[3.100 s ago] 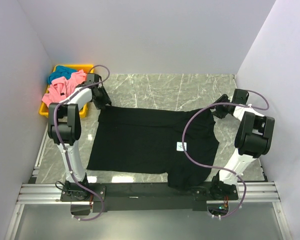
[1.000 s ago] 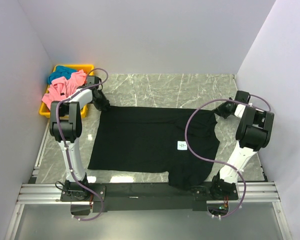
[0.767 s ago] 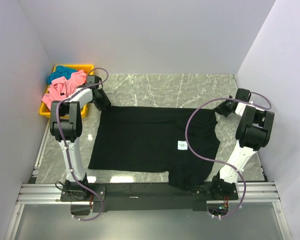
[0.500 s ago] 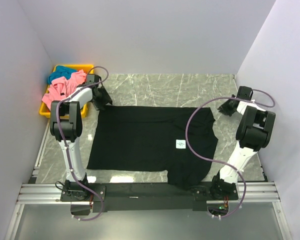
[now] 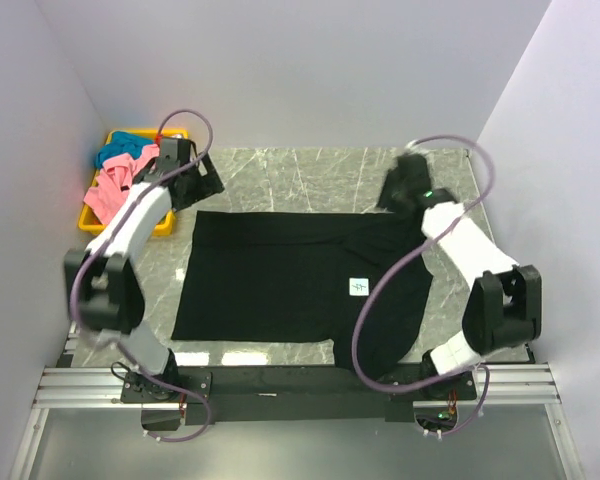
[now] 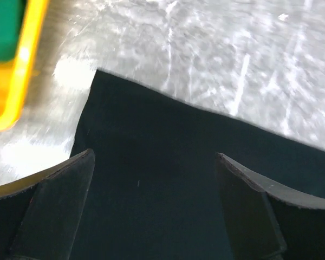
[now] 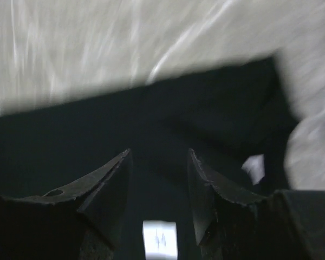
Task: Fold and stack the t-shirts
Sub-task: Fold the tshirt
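A large black t-shirt [image 5: 280,280] lies spread flat on the marble table, a small white tag [image 5: 358,286] on its right part. My left gripper [image 5: 202,186] hovers over its far left corner, open wide, with nothing between the fingers; the left wrist view shows only black cloth [image 6: 151,179] below the left gripper [image 6: 154,156]. My right gripper [image 5: 392,198] hangs over the far right edge, partly open and empty. In the right wrist view the right gripper [image 7: 158,153] has the tag [image 7: 160,238] showing below it. Pink [image 5: 115,185] and teal [image 5: 127,143] t-shirts lie in a bin.
A yellow bin [image 5: 88,224] stands at the far left corner, beside the shirt's corner; its rim [image 6: 13,81] shows in the left wrist view. Bare marble [image 5: 300,175] runs along the back. Walls close in on three sides.
The left gripper has opened, and both have let go of the black t-shirt's far corners. Both arms rose; the right one swung left over the shirt's far edge. The shirt now lies flat.
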{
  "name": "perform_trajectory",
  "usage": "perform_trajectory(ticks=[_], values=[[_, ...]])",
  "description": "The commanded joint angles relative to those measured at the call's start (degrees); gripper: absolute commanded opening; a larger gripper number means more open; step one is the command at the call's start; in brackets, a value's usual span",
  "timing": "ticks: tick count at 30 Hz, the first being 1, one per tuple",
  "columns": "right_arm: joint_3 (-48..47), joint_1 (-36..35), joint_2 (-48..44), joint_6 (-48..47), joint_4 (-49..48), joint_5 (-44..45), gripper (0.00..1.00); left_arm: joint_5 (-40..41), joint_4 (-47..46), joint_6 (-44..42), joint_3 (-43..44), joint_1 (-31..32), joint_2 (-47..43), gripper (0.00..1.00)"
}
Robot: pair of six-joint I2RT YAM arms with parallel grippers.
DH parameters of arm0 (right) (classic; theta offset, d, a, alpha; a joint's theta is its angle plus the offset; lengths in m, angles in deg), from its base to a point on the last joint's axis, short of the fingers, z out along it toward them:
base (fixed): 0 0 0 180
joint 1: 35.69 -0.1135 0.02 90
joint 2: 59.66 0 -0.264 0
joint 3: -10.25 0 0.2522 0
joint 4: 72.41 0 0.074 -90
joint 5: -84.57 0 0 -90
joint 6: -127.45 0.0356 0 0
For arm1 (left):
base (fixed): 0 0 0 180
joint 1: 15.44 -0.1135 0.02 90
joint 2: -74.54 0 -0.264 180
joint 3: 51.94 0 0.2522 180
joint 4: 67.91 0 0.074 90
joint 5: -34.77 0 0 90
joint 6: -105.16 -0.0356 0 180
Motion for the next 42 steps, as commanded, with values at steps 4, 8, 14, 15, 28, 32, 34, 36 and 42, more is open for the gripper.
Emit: perform_trajectory(ticks=[4, 8, 14, 15, 28, 32, 34, 36, 42], values=[[9.69, -11.65, -4.00, -4.26, 5.48, 4.49, 0.50, 7.96, -0.78, -2.67, -16.19, 2.92, -17.87, 0.96], [10.40, -16.40, -2.16, -7.86, 5.92, 5.71, 0.46, 9.28, -3.77, -2.50, -28.22, 3.45, -25.61, 0.92], [7.86, -19.22, 3.90, -10.15, 6.01, 5.55, 0.39, 11.04, -6.67, -2.94, -34.83, 3.54, -28.70, 0.88], [6.55, -19.22, 4.86, -10.33, 6.18, 5.46, 0.38, 11.13, -7.20, -2.94, -35.28, 3.54, -28.52, 0.86], [-1.11, -19.31, 16.38, -13.40, 7.24, 7.47, 0.33, 12.01, -7.55, -3.82, -34.23, 3.54, -27.03, 0.79], [-2.34, -19.31, 18.76, -14.02, 7.85, 8.44, 0.34, 12.27, -7.38, -3.91, -34.05, 3.54, -26.77, 0.79], [-2.61, -19.31, 19.72, -14.37, 8.20, 8.53, 0.34, 12.18, -7.29, -3.91, -34.05, 3.54, -26.50, 0.79], [-2.96, -19.31, 20.43, -14.46, 8.29, 8.97, 0.34, 12.18, -7.38, -3.99, -34.05, 3.54, -26.41, 0.79], [-3.49, -18.96, 21.31, -15.16, 8.64, 11.43, 0.31, 11.92, -7.38, -4.08, -33.96, 3.54, -25.97, 0.79]])
